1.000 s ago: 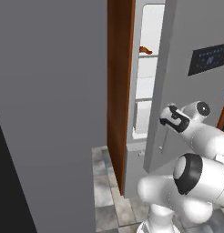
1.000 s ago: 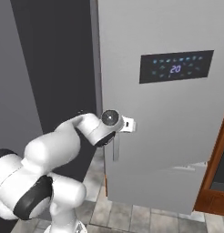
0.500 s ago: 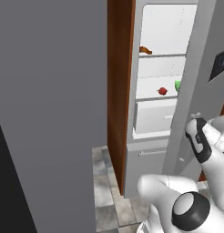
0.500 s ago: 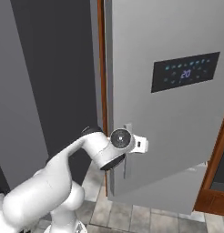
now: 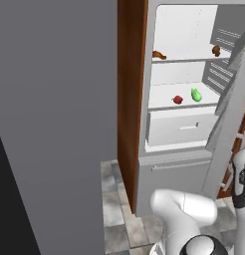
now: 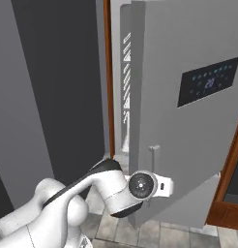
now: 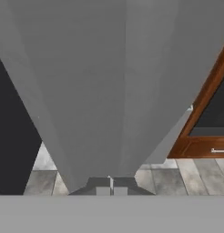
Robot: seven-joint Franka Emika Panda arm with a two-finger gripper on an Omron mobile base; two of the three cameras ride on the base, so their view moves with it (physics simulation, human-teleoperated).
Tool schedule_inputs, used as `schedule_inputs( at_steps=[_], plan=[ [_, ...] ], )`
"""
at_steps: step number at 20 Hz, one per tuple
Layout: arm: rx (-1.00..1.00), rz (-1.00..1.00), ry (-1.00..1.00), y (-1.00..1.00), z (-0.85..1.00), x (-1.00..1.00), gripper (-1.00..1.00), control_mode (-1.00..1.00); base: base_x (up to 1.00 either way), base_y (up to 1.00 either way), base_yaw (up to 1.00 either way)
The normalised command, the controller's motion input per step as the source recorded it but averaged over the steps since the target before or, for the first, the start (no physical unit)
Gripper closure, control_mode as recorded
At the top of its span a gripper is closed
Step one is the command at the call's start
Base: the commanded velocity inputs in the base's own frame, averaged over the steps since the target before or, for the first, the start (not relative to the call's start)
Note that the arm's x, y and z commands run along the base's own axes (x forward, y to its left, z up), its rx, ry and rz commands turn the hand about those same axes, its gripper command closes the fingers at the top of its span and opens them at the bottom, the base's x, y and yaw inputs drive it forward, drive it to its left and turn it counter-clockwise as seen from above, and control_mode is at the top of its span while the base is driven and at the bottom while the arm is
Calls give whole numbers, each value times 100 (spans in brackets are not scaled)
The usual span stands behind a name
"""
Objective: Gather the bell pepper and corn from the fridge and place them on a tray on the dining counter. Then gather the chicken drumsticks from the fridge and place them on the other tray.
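Observation:
The fridge (image 5: 145, 124) stands with its door (image 6: 188, 140) swung wide; the black control panel (image 6: 208, 82) is on the door's face. On the middle white shelf lie the red bell pepper (image 5: 178, 99) and, just right of it, the green corn (image 5: 195, 94). Two chicken drumsticks rest on the shelf above, one at the left (image 5: 159, 55) and one at the right (image 5: 215, 50). My gripper (image 7: 108, 187) is shut with nothing between its fingertips, close against the grey door. It sits low by the door's outer face (image 6: 168, 186), at the lower part of the handle (image 6: 154, 151).
A brown wood panel (image 5: 129, 99) borders the fridge's left side, with a tall grey wall (image 5: 55, 124) beyond. A wood cabinet (image 6: 232, 193) stands right of the door. Grey floor tiles (image 5: 114, 204) lie below.
The fridge door has swung open much wider, uncovering the shelves with the pepper and corn. My arm went down and right with the door. The gripper's fingers closed.

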Motion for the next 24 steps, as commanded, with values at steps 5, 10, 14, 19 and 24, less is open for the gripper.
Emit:
schedule_inputs(
  at_steps=[5,10,14,19,24],
  plan=[
    [0,0,0,-55,-4,-80,100,-100,0,0,0],
    [0,0,0,-42,0,-56,100,-100,0,0,0],
    [0,0,-1,-42,28,-82,100,-100,0,0,0],
    [0,0,-10,-35,72,-85,100,-100,0,0,0],
    [-2,1,-10,-9,100,-82,100,-100,0,0,0]
  ],
)
